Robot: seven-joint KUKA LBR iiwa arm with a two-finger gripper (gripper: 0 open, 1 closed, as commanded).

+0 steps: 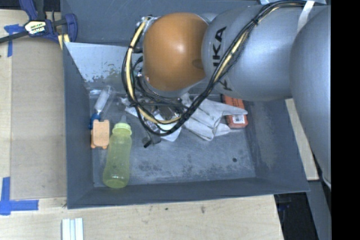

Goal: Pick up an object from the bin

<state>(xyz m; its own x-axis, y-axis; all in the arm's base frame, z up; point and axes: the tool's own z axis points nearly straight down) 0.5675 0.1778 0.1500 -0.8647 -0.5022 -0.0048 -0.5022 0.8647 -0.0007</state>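
Note:
My gripper (154, 102) sits low in the middle of the bin, mostly hidden under the arm's orange dome and its cables. Just right of it lies a crumpled white packet (206, 118), partly covered by the arm. Just right of the packet is an orange-red box with a white label (236, 116). A small clear plastic tube (102, 99) lies to the left of the gripper. What is directly under the gripper is hidden.
A yellow-green plastic bottle (117, 157) lies along the bin's left side near the front. An orange foam block (100, 134) touches its cap end, with a small blue piece (94, 121) beside it. The arm covers the bin's back right.

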